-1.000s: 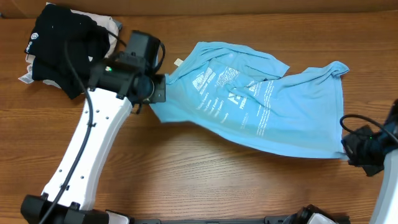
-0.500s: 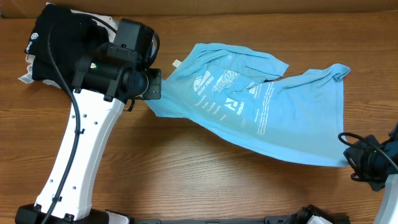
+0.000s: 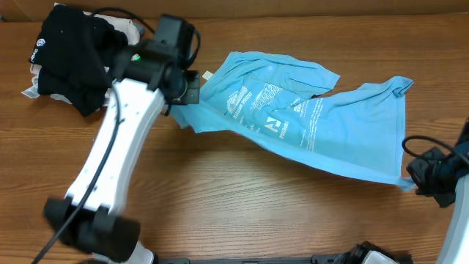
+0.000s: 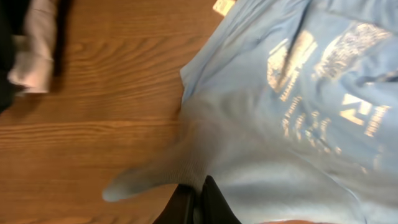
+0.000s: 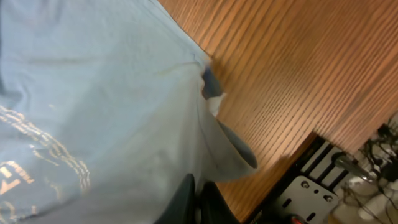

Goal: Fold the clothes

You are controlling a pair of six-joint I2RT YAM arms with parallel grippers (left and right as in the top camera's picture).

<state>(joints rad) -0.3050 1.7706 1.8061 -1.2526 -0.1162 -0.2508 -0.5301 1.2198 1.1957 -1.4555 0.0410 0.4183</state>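
The sky-blue T-shirt [image 3: 308, 121] with white lettering is stretched across the table's middle and right, lifted between both arms. My left gripper [image 3: 189, 94] is shut on the shirt's left edge; in the left wrist view the fingers [image 4: 198, 202] pinch a fold of blue fabric [image 4: 280, 124] above the wood. My right gripper [image 3: 414, 176] is shut on the shirt's lower right corner; in the right wrist view the fingers [image 5: 198, 202] clamp the fabric [image 5: 106, 106] near its hem.
A black garment with a small white logo [image 3: 69, 55] lies on a cream cloth [image 3: 33, 81] at the far left, right behind the left arm. Bare wooden table [image 3: 242, 198] lies in front of the shirt. The right arm's base shows in the right wrist view [image 5: 323, 186].
My left arm has swung farther back and a little right, carrying the shirt's left edge up toward the far side. The right gripper has stayed near the right edge, still holding its corner.
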